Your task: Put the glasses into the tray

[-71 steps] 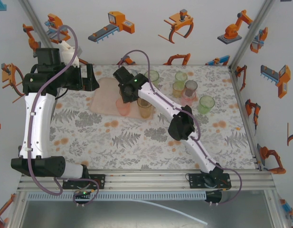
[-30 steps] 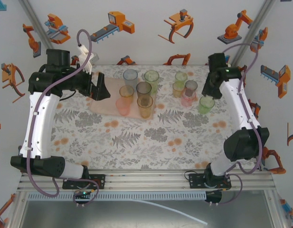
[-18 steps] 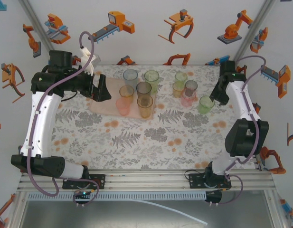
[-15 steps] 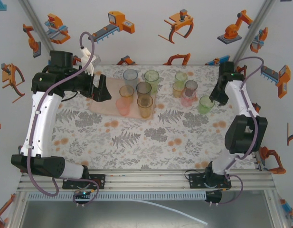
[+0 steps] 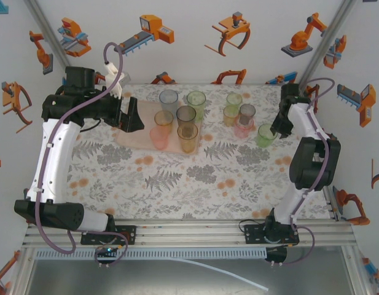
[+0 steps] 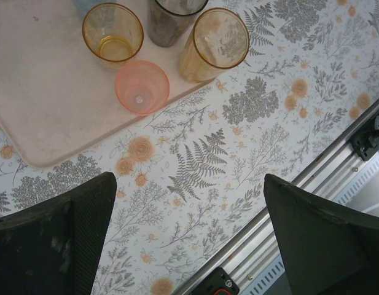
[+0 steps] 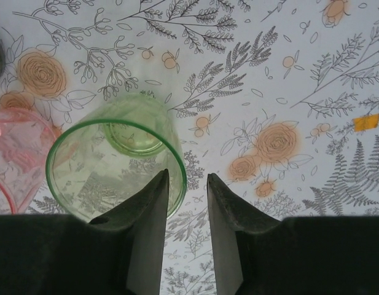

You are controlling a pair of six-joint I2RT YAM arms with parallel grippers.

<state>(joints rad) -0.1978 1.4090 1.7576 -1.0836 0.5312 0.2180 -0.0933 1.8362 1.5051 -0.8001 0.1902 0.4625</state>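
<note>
My right gripper (image 7: 187, 175) straddles the wall of a green glass (image 7: 115, 166) standing on the table (image 7: 287, 74), well right of the tray (image 5: 137, 132). Its jaws are narrowly apart, and I cannot tell if they pinch it. My left gripper (image 6: 188, 184) hangs wide open beside the tray, where several glasses (image 6: 142, 87) stand

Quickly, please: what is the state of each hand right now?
Left hand: wide open, holding nothing.
Right hand: narrowly open, astride the rim of the green glass, not yet clamped on it.
</note>
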